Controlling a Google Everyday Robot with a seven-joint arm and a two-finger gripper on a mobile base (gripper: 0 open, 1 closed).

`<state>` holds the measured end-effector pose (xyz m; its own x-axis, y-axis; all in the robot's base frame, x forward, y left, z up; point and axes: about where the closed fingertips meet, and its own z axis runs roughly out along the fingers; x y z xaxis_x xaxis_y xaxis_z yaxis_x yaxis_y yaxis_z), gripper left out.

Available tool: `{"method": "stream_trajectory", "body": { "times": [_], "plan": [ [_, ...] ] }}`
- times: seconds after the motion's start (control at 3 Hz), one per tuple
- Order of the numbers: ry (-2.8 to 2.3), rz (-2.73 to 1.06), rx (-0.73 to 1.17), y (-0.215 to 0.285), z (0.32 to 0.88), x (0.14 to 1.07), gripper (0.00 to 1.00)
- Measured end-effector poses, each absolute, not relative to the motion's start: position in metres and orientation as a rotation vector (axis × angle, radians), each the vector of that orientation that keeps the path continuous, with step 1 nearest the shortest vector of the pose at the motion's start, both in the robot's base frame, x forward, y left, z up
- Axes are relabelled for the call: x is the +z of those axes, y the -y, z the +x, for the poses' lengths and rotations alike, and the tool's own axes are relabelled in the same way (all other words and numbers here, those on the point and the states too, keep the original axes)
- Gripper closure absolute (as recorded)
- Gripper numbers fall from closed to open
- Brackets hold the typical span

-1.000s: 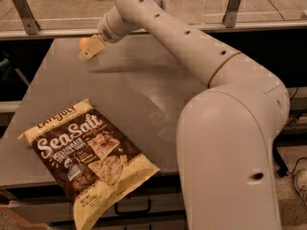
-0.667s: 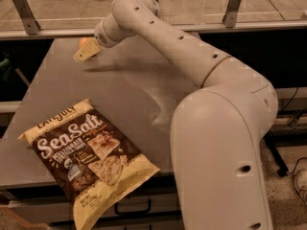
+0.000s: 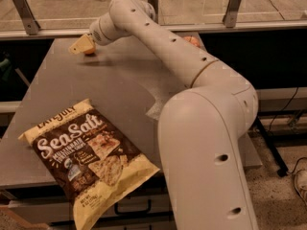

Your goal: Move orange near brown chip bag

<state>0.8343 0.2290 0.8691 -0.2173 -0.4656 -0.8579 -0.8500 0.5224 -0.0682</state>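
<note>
Orange peeked beneath my gripper point(image 3: 80, 46) at the tabletop's point(image 3: 110, 95) far-left corner, probably poised to grasp the orange point(image 3: 89, 53); brown chip bag point(image 3: 88, 159) lay near-left. Clamped? I couldn't tell.

White arm point(image 3: 192, 71) far forward and to the left, hand point(image 3: 81, 45) low at its far tip.

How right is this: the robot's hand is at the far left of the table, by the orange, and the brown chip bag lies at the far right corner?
Not quite. The camera view shows the brown chip bag at the near left corner, not the far right. The hand is far left, by the orange.
</note>
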Motion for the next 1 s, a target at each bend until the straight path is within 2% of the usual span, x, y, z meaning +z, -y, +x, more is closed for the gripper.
{"method": "stream_trajectory", "body": {
  "times": [1.0],
  "plan": [
    [-1.840,-1.035,0.592,-0.225,0.820,0.880,0.87]
  ]
}}
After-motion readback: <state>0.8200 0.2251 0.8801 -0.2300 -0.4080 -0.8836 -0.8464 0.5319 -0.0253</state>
